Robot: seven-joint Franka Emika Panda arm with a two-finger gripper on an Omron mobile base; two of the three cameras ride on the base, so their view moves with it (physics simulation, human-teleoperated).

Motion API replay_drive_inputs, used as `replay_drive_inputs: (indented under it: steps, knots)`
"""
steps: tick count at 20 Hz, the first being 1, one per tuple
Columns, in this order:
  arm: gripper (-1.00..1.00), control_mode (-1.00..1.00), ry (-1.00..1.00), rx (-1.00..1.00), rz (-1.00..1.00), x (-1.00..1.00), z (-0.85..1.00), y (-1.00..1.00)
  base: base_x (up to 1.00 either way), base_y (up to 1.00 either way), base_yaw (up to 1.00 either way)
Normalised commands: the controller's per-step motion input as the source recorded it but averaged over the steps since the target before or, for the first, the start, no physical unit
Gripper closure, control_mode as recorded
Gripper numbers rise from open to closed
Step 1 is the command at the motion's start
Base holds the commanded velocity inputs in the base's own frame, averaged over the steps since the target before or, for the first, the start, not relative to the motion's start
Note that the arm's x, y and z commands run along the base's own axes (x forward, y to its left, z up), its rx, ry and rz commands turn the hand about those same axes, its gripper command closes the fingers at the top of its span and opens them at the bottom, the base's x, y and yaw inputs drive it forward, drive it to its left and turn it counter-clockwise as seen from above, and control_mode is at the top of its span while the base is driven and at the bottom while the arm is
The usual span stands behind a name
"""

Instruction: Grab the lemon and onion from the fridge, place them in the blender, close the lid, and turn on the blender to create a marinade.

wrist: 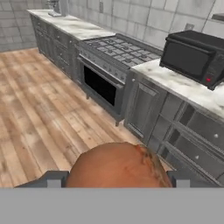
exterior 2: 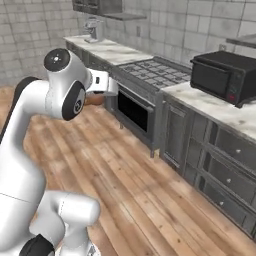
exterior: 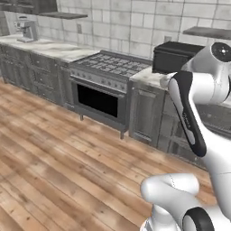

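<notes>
Left base view: the white arm [exterior: 198, 113] rises from the lower right of the frame, folds at a dark wrist joint near the upper right corner and turns back toward the centre. Its far end is cut short by its own links, so the gripper cannot be made out here. Behind it stand a black microwave [exterior: 173, 56] on the tabletop [exterior: 146, 76] and a stove [exterior: 106, 76] at centre.

Right base view: the arm occupies the left half of the frame, wrist joint at upper left, the white hand pointing right toward the stove. A sliver of orange-brown, the onion [exterior 2: 94, 99], shows just below the hand; the fingers themselves are hard to make out.

Hand view: the gripper [wrist: 118, 178] sits at the bottom centre, its two fingertips [wrist: 52, 179] spread wide and pressed against either side of the onion, which it holds between them. The onion's lower part is cut off by the grey gripper body. Beyond lie the wooden floor [wrist: 39, 109], stove and microwave.
</notes>
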Motion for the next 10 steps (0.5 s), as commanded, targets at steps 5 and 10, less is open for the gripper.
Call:
replay_drive_inputs:
  steps: [5, 10]
  knots:
    - [1.0, 1.0, 0.0, 0.0, 0.0, 0.0, 0.0, 0.0, 0.99, 0.0, 0.47]
    - [1.0, 1.0, 0.0, 0.0, 0.0, 0.0, 0.0, 0.0, 1.0, 0.02, 0.46]
